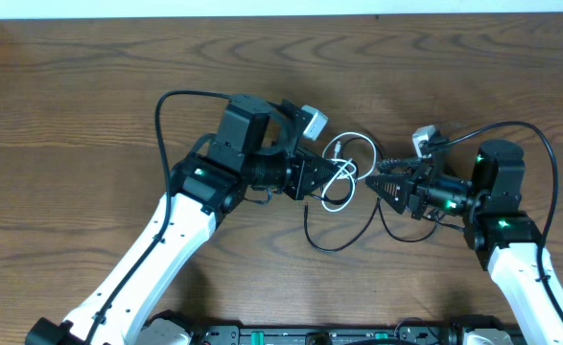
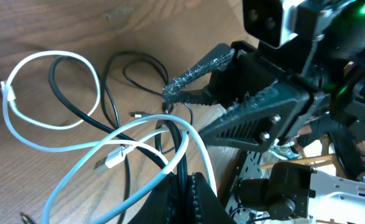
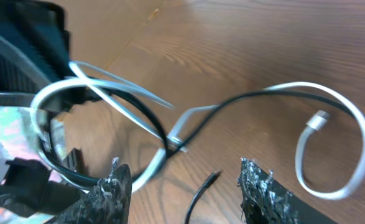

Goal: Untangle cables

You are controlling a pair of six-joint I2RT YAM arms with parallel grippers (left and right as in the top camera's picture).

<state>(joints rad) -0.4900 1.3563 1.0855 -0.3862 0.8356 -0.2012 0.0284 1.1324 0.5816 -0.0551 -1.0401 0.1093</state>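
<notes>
While white and black cables loop tangled | left gripper jaws closed, pinching them | right gripper jaws wide apart

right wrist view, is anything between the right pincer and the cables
Nothing visible does. The open right pincer faces the cables directly, a black plug end showing between its fingers. The left pincer grips them from the far side.

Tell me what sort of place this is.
Probably a robotics lab bench, though little of the room shows: two robot arms mounted at a wooden table, the left gripper and right gripper facing each other over a tangle of thin white and black cables.
</notes>
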